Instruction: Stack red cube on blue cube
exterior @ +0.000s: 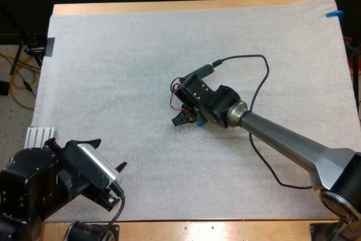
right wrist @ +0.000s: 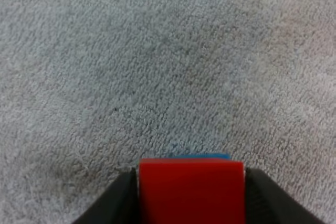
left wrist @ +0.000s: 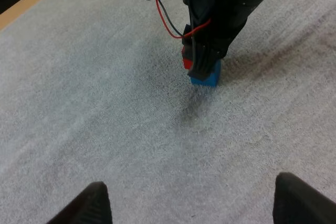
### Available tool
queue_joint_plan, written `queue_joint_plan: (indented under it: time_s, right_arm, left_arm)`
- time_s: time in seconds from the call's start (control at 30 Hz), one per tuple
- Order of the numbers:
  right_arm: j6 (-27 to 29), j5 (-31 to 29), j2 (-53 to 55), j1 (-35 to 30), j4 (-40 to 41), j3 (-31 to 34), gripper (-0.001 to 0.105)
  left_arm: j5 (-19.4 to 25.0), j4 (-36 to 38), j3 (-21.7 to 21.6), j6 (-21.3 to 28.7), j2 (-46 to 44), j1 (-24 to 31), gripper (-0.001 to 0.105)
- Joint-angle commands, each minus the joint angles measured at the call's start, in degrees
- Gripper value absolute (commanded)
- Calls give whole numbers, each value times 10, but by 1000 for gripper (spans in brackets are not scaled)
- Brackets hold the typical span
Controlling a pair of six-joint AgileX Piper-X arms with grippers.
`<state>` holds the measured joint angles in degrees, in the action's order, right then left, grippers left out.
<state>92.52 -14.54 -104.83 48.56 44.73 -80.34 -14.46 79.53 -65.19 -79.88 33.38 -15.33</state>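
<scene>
1. Red cube (right wrist: 191, 190): gripped by the right hand (exterior: 183, 121), whose black fingers (right wrist: 123, 200) press on it from both sides.
2. Blue cube (left wrist: 208, 75): on the white mat (exterior: 113, 71), directly beneath the red one. From over the right wrist, a thin blue edge peeks out past the red cube's far side.
3. Contact between the two: seen from the left arm's side, the red appears to sit on the blue's top. The fingers cover most of the seam, so it is probably touching, though I can't swear to it.
4. Right hand points steeply down near the mat's middle. Its arm reaches in from the right edge.
5. Left hand (exterior: 110, 153): high above the near left corner of the mat, well apart from both cubes. Its fingers (left wrist: 89, 208) are spread wide with nothing between them.
6. The mat covers nearly the whole wooden surface (exterior: 169, 7). A bare strip of wood shows along the far side.
</scene>
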Motion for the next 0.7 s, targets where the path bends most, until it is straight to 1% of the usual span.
queue_joint_plan:
  time_s: [0.0, 0.1, 0.37, 0.53, 0.67]
  right_arm:
    - [2, -5, 5, -3, -2, -1, 42]
    - [7, -19, 5, -3, -3, -1, 42]
    - [20, -19, 5, -3, 1, -1, 43]
    - [20, -19, -1, -3, 7, -1, 57]
    - [20, -19, -4, -3, 10, -1, 59]
  left_arm:
    - [1, -3, 0, -8, 1, 0, 63]
    - [1, -3, 0, -8, 1, 0, 63]
    - [1, -3, 0, -8, 1, 0, 63]
    - [1, -3, 0, -8, 1, 0, 63]
    - [1, -3, 0, -8, 1, 0, 63]
